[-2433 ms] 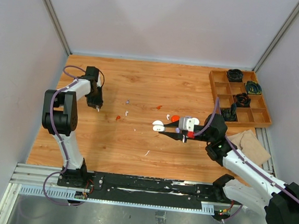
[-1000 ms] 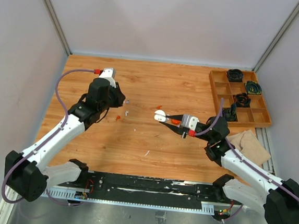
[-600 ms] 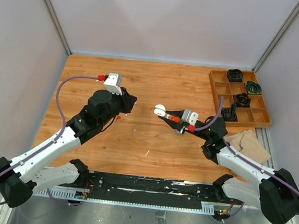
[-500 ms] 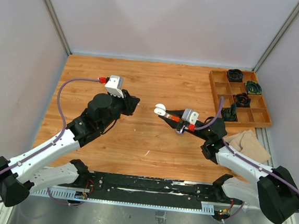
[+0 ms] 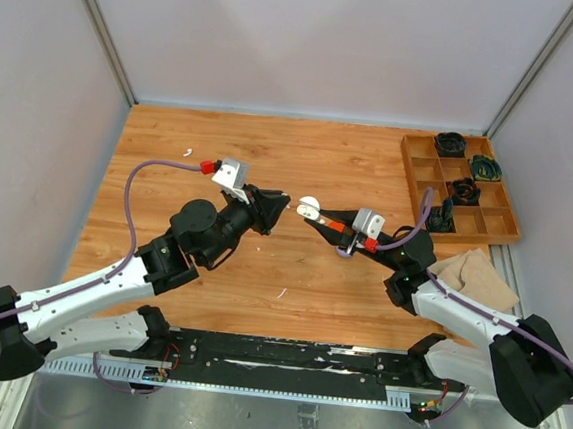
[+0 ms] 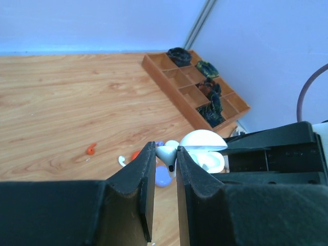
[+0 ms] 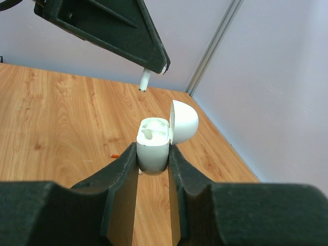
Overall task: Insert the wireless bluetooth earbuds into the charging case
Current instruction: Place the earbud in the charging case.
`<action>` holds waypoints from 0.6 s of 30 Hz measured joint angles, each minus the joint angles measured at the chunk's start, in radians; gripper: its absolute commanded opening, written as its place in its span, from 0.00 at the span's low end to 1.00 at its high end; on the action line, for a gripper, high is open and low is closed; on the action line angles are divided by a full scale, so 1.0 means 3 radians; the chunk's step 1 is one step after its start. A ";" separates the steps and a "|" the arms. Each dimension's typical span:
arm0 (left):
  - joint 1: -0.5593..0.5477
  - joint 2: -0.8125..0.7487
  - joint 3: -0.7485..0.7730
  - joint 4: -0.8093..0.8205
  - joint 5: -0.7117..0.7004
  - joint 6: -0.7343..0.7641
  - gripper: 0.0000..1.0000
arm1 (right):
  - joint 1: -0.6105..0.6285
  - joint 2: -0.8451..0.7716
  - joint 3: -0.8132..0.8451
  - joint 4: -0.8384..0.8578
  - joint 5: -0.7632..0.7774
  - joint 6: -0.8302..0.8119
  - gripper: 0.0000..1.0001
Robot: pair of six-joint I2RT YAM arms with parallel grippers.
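Both arms stretch high toward each other, tips nearly meeting. The left gripper [image 5: 283,206] pinches a white earbud [image 6: 167,152]; the right gripper [image 5: 316,218] clamps the case [image 7: 152,143], apparently tilted upward.

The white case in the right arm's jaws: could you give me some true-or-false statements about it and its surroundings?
The charging case has its lid open. True.
An orange-red earbud lies on the table. True.
The case rests on the table. False: the right arm's jaws grip it above the table.
The left arm's jaws pinch a white earbud. True.
That earbud already sits in the case. False: it is outside, clear of the case.
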 measured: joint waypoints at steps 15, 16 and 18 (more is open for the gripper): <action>-0.0214 0.0177 -0.0056 0.0514 -0.0037 0.0050 0.14 | 0.0000 0.0003 0.0000 0.0069 0.0000 0.0025 0.01; -0.0228 0.0195 -0.0058 0.0539 -0.0041 0.0056 0.14 | 0.0000 0.0003 0.0000 0.0070 0.0000 0.0027 0.01; -0.0248 0.0224 -0.0064 0.0579 -0.0050 0.0069 0.14 | 0.0000 0.0003 0.0000 0.0070 0.0000 0.0031 0.01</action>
